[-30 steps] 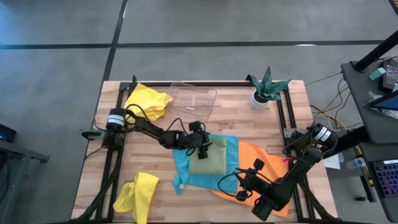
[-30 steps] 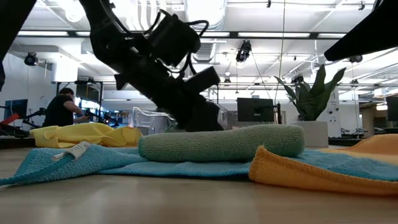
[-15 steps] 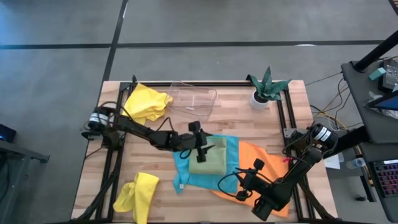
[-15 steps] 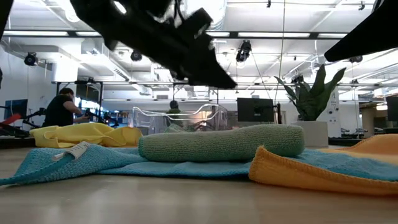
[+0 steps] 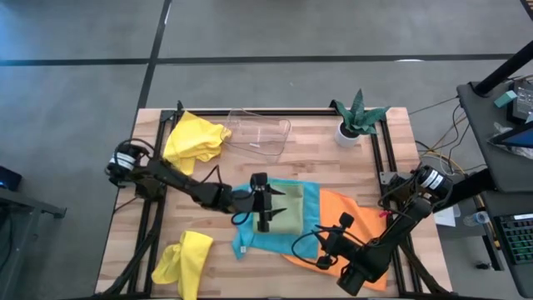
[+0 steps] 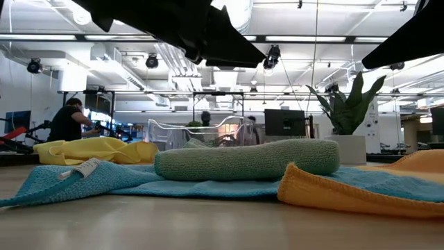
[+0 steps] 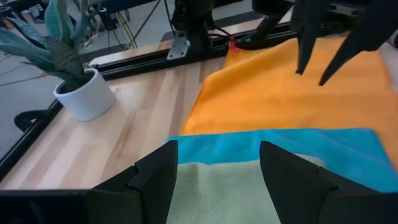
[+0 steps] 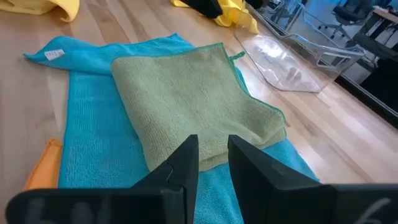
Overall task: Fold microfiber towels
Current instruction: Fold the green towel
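The folded sage green towel [image 5: 281,215] lies on the turquoise towel [image 5: 310,197] at mid-counter; the orange towel [image 5: 354,213] lies partly under the turquoise one's right edge. One yellow towel [image 5: 197,137] is bunched at the far left of the counter [image 5: 308,162] beside the clear tray [image 5: 258,132]; the second yellow towel [image 5: 185,260] lies at the near left. Left pincer [image 5: 263,218] hangs over the green towel's left edge, fingers spread, holding nothing. Right pincer [image 5: 326,243] sits low over the orange towel, fingers narrowly parted, apparently empty. Potted plant [image 5: 356,117] at far right.
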You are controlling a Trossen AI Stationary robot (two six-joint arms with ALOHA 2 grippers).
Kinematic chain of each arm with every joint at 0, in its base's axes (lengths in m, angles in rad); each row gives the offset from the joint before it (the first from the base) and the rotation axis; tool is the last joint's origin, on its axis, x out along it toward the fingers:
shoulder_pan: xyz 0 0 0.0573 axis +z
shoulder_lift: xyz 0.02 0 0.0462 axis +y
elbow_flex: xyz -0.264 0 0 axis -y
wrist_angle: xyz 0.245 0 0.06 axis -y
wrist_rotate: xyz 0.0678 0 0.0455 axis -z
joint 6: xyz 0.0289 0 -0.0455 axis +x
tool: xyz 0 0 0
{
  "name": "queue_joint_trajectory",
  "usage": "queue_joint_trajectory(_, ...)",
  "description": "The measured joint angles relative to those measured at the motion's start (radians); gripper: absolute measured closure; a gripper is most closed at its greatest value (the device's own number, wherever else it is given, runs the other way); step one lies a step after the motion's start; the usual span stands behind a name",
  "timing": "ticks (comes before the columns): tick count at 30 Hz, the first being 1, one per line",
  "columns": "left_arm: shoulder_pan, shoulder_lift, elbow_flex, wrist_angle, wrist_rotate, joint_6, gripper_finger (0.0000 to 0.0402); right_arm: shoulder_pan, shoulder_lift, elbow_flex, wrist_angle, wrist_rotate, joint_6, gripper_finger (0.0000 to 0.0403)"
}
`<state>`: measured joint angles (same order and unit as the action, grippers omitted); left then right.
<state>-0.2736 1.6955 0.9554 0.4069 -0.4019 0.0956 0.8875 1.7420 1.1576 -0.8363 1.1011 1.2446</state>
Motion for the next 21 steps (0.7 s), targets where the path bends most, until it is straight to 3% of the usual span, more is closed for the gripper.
queue_joint_trajectory(16,-0.138,-0.181,-0.007,-0.06,0.0,0.017,0.0191,0.0,0.0,0.0,0.01,0.0,-0.024,0.0316)
queue_joint_trajectory(21,-0.181,-0.217,-0.008,-0.227,0.0,0.012,0.0191,0.0,0.0,0.001,0.023,0.0,-0.066,0.0286)
